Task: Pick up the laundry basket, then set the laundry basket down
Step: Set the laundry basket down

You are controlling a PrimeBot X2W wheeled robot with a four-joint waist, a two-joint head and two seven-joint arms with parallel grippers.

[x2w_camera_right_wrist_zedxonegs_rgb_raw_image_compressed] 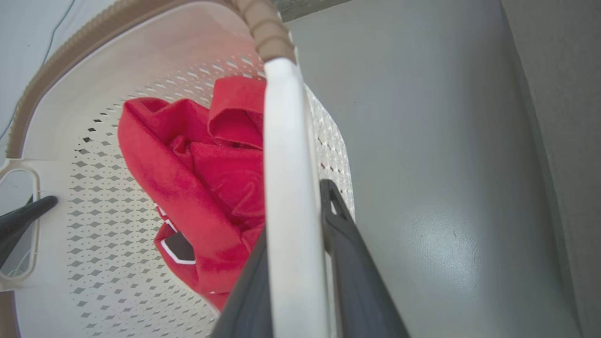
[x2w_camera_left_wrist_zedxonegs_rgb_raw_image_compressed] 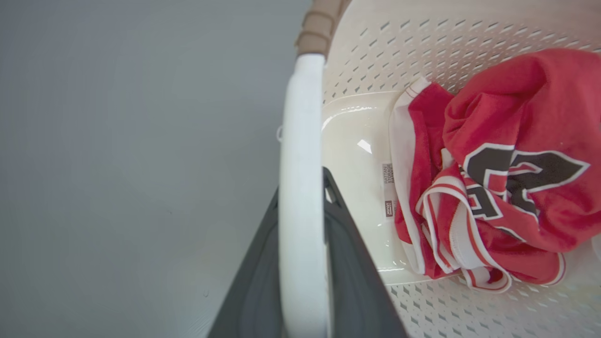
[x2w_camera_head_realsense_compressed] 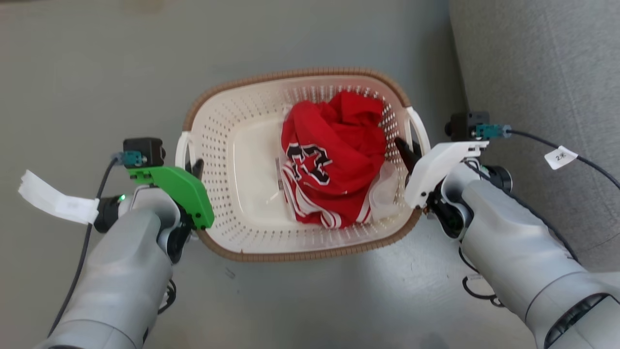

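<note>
The laundry basket (x2w_camera_head_realsense_compressed: 223,126) sits in the middle of the grey floor (x2w_camera_head_realsense_compressed: 97,72), its long axis running left to right across the scene, with a crumpled red jersey (x2w_camera_head_realsense_compressed: 339,155) heaped in its right half and the left half of its bottom bare; a white handle caps each short end, the left handle (x2w_camera_head_realsense_compressed: 180,150) and the right handle (x2w_camera_head_realsense_compressed: 417,127); the coming lift turns on just that, since each handle lies straight ahead of the arm on its own side, so neither arm is the nearer, and I judge both must rise together and evenly or the basket will tip toward its loaded right end; the left gripper (x2w_camera_head_realsense_compressed: 194,169) is pinched on the left handle and the right gripper (x2w_camera_head_realsense_compressed: 406,149) on the right one; the head view gives this layout but hides most of each grip under the green and white housings, while the left wrist view shows the left handle (x2w_camera_left_wrist_zedxonegs_rgb_raw_image_compressed: 300,141) running up between the two dark fingers (x2w_camera_left_wrist_zedxonegs_rgb_raw_image_compressed: 347,263), pressed from both sides, and the right wrist view shows the same for the right handle (x2w_camera_right_wrist_zedxonegs_rgb_raw_image_compressed: 286,164); that view also catches a left fingertip (x2w_camera_right_wrist_zedxonegs_rgb_raw_image_compressed: 23,216) poking through the far handle's opening; whether the basket is off the floor I cannot tell; a grey upholstered seat (x2w_camera_head_realsense_compressed: 533,63) stands just right of the right arm, near enough to mind when setting down.
</note>
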